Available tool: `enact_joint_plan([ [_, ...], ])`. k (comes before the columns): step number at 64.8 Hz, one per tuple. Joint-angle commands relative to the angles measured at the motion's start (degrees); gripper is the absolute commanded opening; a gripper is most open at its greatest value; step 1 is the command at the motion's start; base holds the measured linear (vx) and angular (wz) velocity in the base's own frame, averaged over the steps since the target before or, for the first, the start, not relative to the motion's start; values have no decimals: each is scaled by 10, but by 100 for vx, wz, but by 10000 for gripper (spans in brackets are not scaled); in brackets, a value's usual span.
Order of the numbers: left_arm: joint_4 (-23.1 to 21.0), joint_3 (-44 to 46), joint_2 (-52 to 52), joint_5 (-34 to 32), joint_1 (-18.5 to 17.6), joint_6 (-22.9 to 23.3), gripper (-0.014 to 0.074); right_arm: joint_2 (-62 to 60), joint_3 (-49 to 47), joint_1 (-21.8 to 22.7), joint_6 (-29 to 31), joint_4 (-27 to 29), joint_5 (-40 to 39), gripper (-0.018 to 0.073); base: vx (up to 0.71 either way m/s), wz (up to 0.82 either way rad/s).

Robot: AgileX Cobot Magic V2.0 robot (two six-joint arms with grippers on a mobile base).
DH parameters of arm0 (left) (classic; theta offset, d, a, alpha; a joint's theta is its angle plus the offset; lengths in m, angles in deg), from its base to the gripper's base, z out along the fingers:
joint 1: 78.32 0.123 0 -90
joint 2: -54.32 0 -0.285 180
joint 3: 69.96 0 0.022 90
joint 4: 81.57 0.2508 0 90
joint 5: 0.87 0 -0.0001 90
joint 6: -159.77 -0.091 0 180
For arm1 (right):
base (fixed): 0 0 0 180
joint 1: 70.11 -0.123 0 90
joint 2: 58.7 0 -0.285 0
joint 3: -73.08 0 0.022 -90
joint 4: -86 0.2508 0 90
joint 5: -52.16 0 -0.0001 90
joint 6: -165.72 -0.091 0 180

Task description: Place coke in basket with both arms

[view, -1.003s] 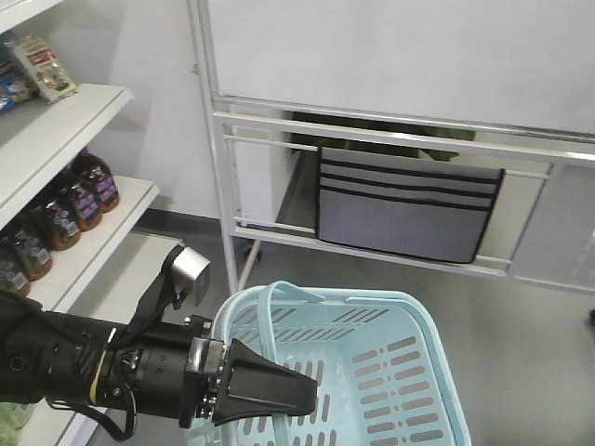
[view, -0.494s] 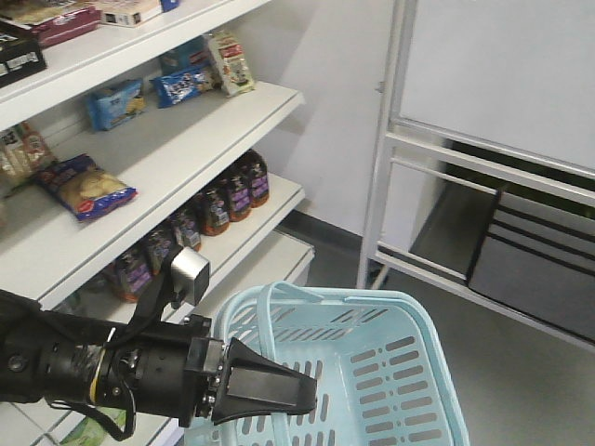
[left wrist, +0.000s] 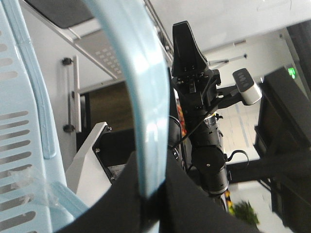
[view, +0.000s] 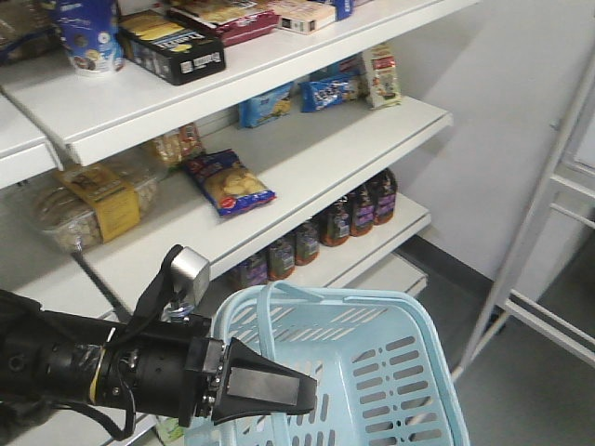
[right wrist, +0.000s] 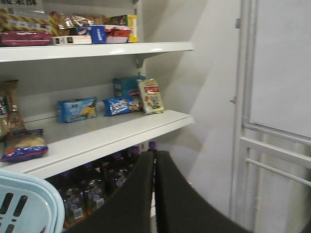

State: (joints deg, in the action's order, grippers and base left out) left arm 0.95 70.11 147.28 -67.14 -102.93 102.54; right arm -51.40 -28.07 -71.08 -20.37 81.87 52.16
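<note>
Big white shelves [view: 307,158] across the upper left of the front view, full of snacks. On the right side of the right wrist view, a tall white frame [right wrist: 241,145].

Next in size, the light blue basket [view: 372,372], low in the middle of the front view, open side up, with slots in its walls. Same basket along the left edge of the left wrist view, with its thin handle [left wrist: 141,97] curving down the middle.

Black arm [view: 112,372] low on the left of the front view, with a silver camera block [view: 191,272] on top and a pointed tip lying over the basket's left edge. That is the left arm.

Right arm [left wrist: 201,141] in the upper middle of the left wrist view, behind the handle, pointed tip up.

Left gripper [left wrist: 150,213] at the bottom of that view, black jaws pinching the handle.

Right gripper [right wrist: 155,158] at the bottom middle of the right wrist view, pressed together with nothing between, pointing at the shelves. One corner of the basket at the lower left there, down and to the left of the gripper.

Smaller things on the shelves: a blue chip bag [view: 228,183] on the middle shelf, and a row of dark bottles [view: 353,209] with purple and orange labels on the shelf below, up and behind the basket.
</note>
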Motion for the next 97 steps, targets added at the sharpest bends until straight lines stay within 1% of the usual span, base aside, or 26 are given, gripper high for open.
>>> enact_joint_plan([
  [1,-43,13,-17,-124,-2,0,-6,-8,11,2,3,-3,-42,-5,8,55],
  [55,-43,13,-17,-124,-2,0,-6,-8,11,2,3,-3,-42,-5,5,52],
  [97,-43,13,-17,-124,-2,0,-6,-8,11,2,3,-3,-42,-5,3,28],
])
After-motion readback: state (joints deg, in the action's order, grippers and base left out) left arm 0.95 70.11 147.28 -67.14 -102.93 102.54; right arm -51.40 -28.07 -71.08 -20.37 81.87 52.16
